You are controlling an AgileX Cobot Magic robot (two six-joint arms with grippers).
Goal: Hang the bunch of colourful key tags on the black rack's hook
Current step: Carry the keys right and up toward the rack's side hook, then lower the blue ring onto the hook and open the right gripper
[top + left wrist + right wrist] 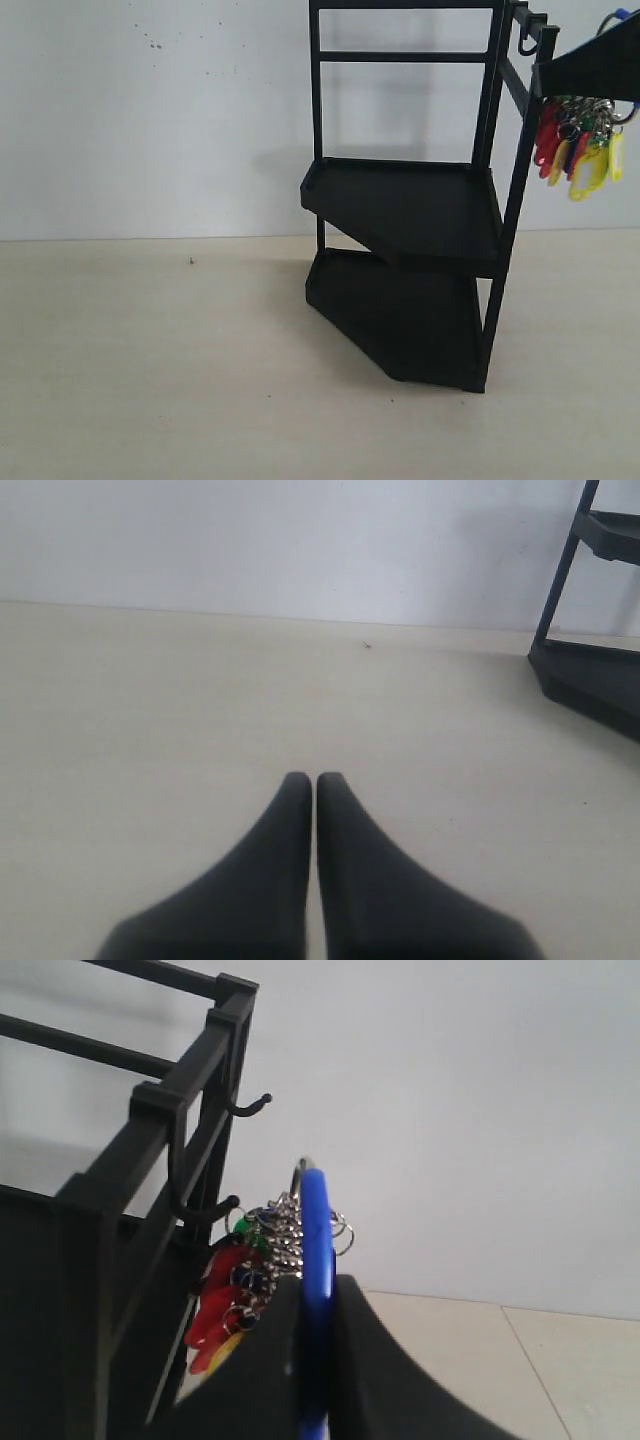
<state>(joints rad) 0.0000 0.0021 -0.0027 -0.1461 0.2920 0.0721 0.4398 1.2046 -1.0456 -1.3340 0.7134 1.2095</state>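
At the rack's upper right corner: the right gripper [318,1295] pinches the blue loop [316,1220] of the colourful plastic key tag bunch [580,150]; the tags dangle beneath it.
Tall black metal two-tier rack [400,200]: just beside the tags.
Short thin black upturned hook [252,1106]: ahead of the loop's free end, rackward, apart from it (the curled J-shaped hook [205,1210] sits nearer).
Loop axis: straight out from the jaws.
Left gripper [315,780]: closed on nothing, well apart from the rack; the right arm is nearer.
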